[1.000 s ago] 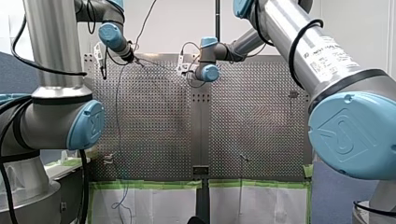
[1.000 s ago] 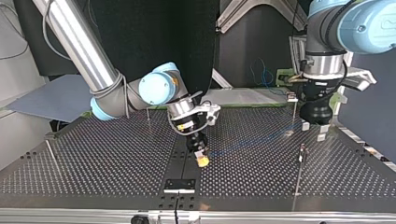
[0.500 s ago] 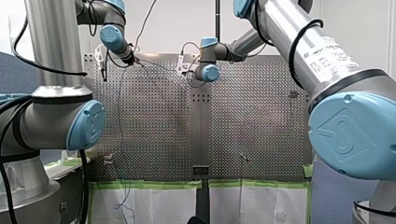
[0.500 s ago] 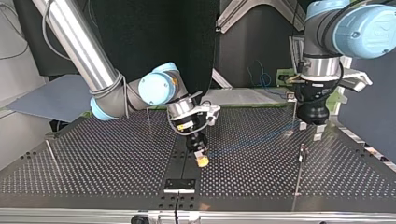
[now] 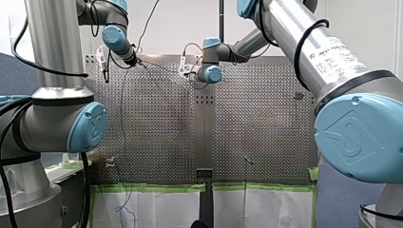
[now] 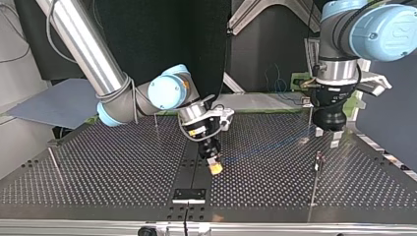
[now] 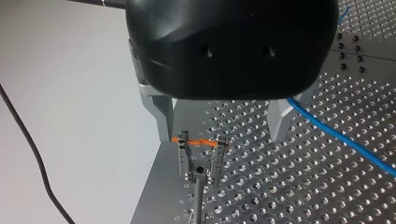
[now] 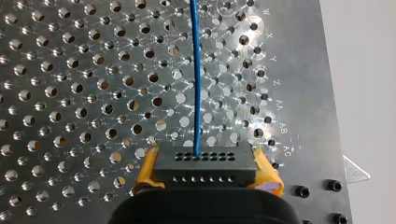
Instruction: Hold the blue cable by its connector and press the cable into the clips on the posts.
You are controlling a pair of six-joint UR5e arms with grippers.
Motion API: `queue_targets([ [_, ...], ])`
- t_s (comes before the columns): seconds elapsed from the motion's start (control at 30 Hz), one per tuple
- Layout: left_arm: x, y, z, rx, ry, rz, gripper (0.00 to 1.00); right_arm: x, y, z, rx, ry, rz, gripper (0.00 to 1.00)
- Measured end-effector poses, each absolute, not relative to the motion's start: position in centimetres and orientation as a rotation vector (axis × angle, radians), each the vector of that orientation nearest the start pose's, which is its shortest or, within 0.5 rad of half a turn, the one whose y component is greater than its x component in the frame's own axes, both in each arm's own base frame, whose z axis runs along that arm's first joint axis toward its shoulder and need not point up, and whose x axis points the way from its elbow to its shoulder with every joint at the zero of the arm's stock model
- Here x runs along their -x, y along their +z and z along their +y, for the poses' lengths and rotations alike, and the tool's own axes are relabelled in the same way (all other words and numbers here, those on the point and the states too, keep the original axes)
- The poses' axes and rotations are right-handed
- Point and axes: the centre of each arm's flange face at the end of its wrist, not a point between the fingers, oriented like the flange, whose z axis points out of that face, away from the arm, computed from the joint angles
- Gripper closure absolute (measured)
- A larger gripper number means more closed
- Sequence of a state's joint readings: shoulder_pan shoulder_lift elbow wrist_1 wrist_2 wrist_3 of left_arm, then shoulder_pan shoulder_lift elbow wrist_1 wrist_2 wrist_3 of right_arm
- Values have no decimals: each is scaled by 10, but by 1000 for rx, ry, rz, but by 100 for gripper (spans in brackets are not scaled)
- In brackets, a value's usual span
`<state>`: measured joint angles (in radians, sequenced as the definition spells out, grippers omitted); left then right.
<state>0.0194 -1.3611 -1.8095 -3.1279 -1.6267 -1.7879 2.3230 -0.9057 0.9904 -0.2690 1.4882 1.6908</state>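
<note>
Blue cable (image 8: pixel 196 70) held at connector (image 8: pixel 205 164); clipping not yet done.
Top view: right gripper (image 6: pixel 214 166) low at mid-table, left gripper (image 6: pixel 327 137) over a post. Left wrist view: metal fingers (image 7: pixel 161 114) apart above clip (image 7: pixel 200 173), cable just beside it, not seated. Right wrist view: yellow pads (image 8: pixel 145 168) clamp the connector. Next, probably: line cable over clip, press down.

A plain white wall (image 5: pixel 180 23) stood beyond the perforated metal table (image 5: pixel 157 128), all of it evenly lit. At the table's near edge in the front view lay white sheets (image 5: pixel 152 209) bordered with green tape (image 5: pixel 147 188). Seen from across the table, a black curtain (image 6: pixel 162 39) closed off the back. A grey flat panel (image 6: pixel 54 101) sat beside the table, and a pale metal frame (image 6: pixel 248 14) stood higher up.
</note>
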Motion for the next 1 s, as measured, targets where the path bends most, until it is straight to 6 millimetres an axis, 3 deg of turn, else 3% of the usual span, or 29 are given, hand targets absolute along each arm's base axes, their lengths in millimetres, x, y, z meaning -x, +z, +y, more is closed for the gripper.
queue_targets([
  [0.37, -401, 464, -127, 218, -125, 1582, 1, -629, 383, -464, 2184, -2720, 972, 100],
  [0.57, -396, 452, -135, 214, -147, 1619, 1, -629, 383, -462, 2198, -2712, 969, 100],
  [1.0, -385, 422, -173, 231, -258, 1717, 1, -630, 383, -462, 2203, -2711, 968, 100],
])
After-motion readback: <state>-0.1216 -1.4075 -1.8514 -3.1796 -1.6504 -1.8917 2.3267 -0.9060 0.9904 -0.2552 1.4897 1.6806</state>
